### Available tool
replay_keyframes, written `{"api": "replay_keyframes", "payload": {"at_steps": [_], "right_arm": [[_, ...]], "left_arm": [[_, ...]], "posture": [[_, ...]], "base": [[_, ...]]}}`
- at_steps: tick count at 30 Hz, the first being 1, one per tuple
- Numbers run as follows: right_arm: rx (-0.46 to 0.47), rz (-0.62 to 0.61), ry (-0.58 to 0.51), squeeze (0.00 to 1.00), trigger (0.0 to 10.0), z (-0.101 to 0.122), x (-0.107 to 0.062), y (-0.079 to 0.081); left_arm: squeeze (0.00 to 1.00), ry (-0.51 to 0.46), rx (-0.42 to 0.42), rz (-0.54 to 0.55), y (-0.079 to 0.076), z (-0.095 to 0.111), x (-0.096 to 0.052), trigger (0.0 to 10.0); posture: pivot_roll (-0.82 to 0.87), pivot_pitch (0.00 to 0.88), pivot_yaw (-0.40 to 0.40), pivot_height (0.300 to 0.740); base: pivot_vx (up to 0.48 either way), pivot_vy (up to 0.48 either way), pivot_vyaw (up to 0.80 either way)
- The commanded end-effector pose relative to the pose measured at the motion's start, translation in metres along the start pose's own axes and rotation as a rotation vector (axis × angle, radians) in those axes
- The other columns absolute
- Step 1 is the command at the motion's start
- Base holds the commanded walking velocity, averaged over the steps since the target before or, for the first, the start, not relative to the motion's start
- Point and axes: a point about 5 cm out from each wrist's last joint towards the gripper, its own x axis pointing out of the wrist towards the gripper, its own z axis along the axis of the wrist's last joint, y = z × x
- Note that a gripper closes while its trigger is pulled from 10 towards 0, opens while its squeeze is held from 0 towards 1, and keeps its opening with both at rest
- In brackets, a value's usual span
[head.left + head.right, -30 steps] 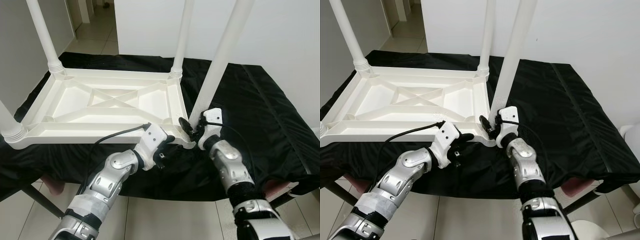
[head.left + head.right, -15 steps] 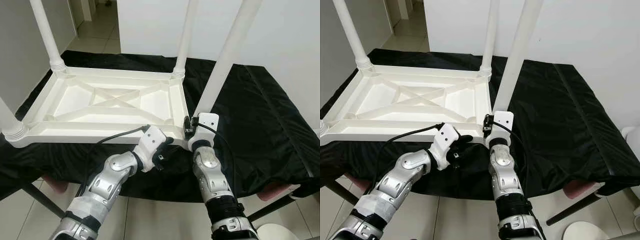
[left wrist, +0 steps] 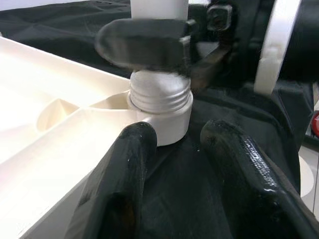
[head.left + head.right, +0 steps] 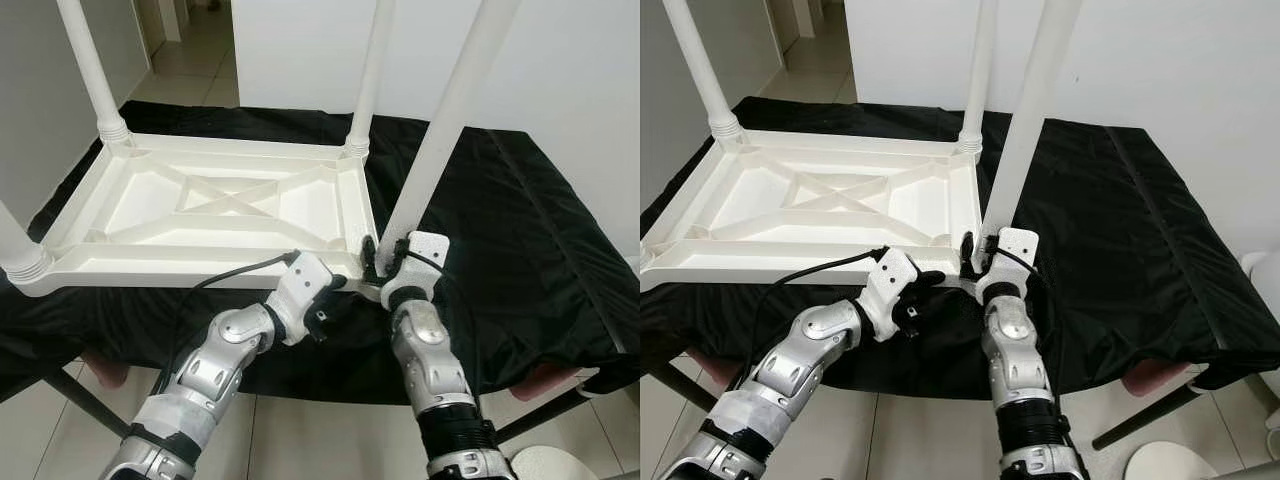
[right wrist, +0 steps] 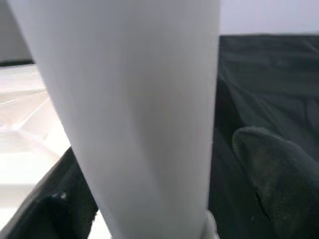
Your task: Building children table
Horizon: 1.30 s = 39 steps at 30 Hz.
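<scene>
Table top (image 4: 215, 205): white plastic, upside down on the black cloth (image 4: 520, 230), ribbed underside facing up, near corner at the cloth's front edge.
Fitted legs: far-left leg (image 4: 90, 70) and far-right leg (image 4: 368, 75) upright in their corners; near-left leg (image 4: 15, 245) also seated in a threaded collar.
Leg in hand: fourth leg (image 4: 450, 110) standing in the near-right corner socket (image 3: 162, 107), leaning slightly to the right rather than plumb; several threads exposed above the socket in the left wrist view, so judged only partly screwed in.
Right gripper (image 4: 375, 258): around the foot of the fourth leg just above the socket, fingers on either side of the tube, not closed on it.
Left gripper (image 3: 174, 144): at the table top's near edge beside the same corner, fingers parted by a narrow gap with nothing between them; one fingertip close against the socket wall, appears to steady the corner.
Step in hand: likely turning the leg into its thread.
Risk, cross-threading: tilt of the leg could make the thread bite crooked and jam if turned harder.
Risk, slip: smooth round tube may spin inside the fingers instead of turning.
Risk, shifting top: corner at the cloth's edge could slide or twist if the left gripper fails to brace it.
</scene>
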Motion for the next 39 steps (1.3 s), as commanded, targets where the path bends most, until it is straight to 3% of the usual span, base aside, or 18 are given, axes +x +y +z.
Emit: {"api": "replay_keyframes", "payload": {"at_steps": [1, 6, 15, 25, 26, 28, 29, 39], "right_arm": [[0.006, 0.056, 0.015, 0.0, 10.0, -0.004, -0.004, -0.006], [-0.083, 0.213, 0.003, 0.0, 10.0, -0.002, -0.001, -0.021], [-0.17, 0.448, 0.013, 0.0, 10.0, -0.001, 0.005, -0.024], [-0.241, 0.598, 0.05, 0.0, 10.0, 0.003, 0.022, -0.029], [-0.25, 0.607, 0.057, 0.0, 2.0, 0.002, 0.023, -0.03], [-0.256, 0.612, 0.061, 0.0, 2.0, 0.002, 0.024, -0.03], [-0.258, 0.624, 0.068, 0.0, 0.0, 0.001, 0.024, -0.031], [-0.232, 0.662, 0.097, 0.0, 0.0, -0.007, 0.021, -0.034]], "left_arm": [[0.0, 0.0, 0.004, -0.012, 0.0, -0.001, -0.002, 10.0], [0.0, 0.0, 0.008, -0.014, 0.001, 0.0, -0.002, 10.0], [0.0, -0.001, 0.014, -0.023, 0.0, 0.002, 0.0, 10.0], [0.0, 0.011, 0.032, -0.025, 0.002, 0.003, -0.002, 10.0], [0.0, 0.012, 0.032, -0.021, 0.003, 0.003, -0.003, 10.0], [0.0, 0.012, 0.033, -0.019, 0.003, 0.003, -0.003, 10.0], [0.0, 0.011, 0.033, -0.013, 0.004, 0.003, -0.003, 10.0], [0.0, 0.006, 0.025, -0.009, 0.002, 0.004, -0.003, 10.0]], "posture": [[0.02, 0.0, -0.047, 0.74], [0.02, 0.0, -0.043, 0.74], [0.01, 0.0, -0.029, 0.74], [0.03, 0.021, -0.019, 0.74], [0.03, 0.023, -0.023, 0.74], [0.03, 0.023, -0.023, 0.74], [0.03, 0.027, -0.026, 0.74], [0.03, 0.036, -0.029, 0.74]], "base": [[0.0, 0.0, 0.0], [0.0, 0.0, 0.0], [0.0, 0.0, 0.0], [0.0, 0.0, 0.0], [0.0, 0.0, 0.0], [0.0, 0.0, 0.0], [0.0, 0.0, 0.0], [0.0, 0.0, 0.0]]}}
